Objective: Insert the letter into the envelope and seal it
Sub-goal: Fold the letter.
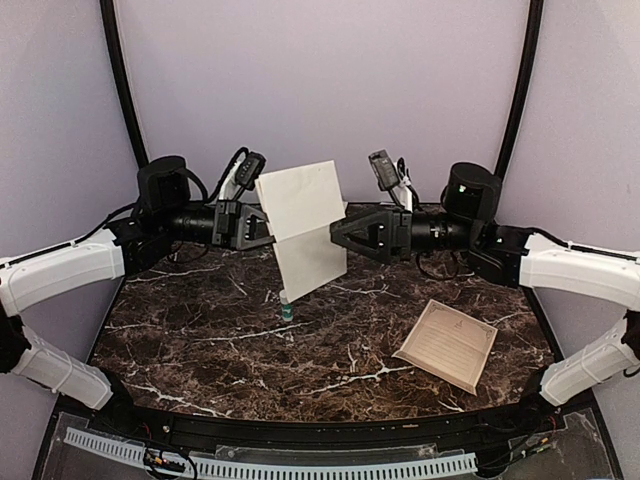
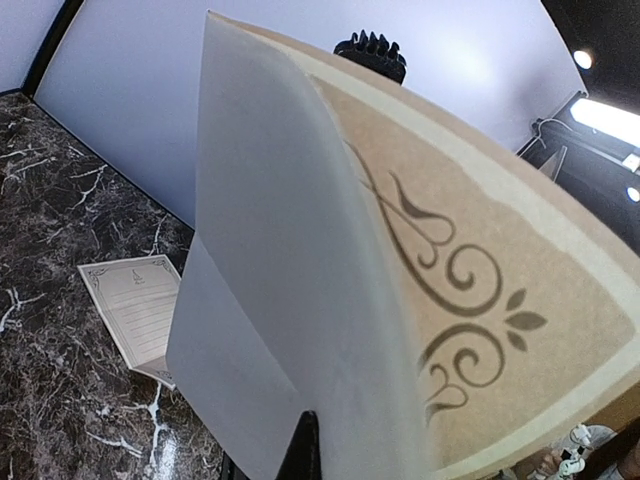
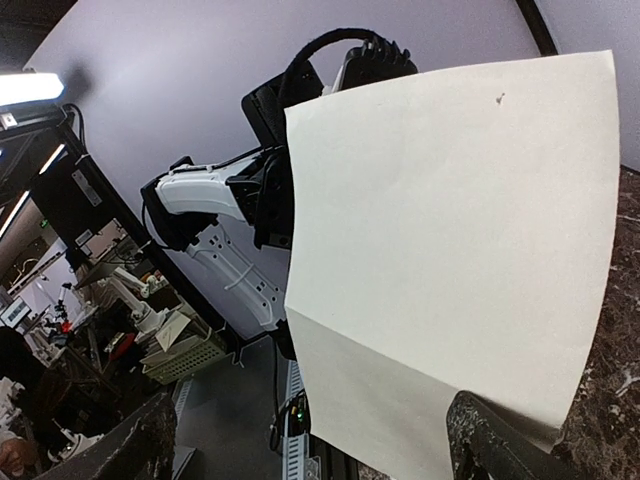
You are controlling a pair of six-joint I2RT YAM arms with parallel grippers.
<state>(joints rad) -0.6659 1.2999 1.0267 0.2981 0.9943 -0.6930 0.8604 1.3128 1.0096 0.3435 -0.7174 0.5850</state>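
The cream envelope (image 1: 305, 225) hangs upright in the air above the back of the table, creased across its middle. My left gripper (image 1: 262, 228) is shut on its left edge. In the left wrist view the envelope (image 2: 300, 300) fills the frame, with a tan ornamented inner face on the right and one dark finger (image 2: 303, 452) at its lower edge. My right gripper (image 1: 338, 235) is open at the envelope's right edge. In the right wrist view its fingers (image 3: 490, 445) stand wide apart, with the envelope (image 3: 450, 230) in front of them. The letter (image 1: 447, 345) lies flat at the front right and also shows in the left wrist view (image 2: 135, 305).
A small green and white tube (image 1: 286, 310) stands on the dark marble table (image 1: 200, 340) below the envelope. A black frame rail (image 1: 300, 425) runs along the near edge. The left arm (image 3: 220, 200) shows behind the envelope in the right wrist view.
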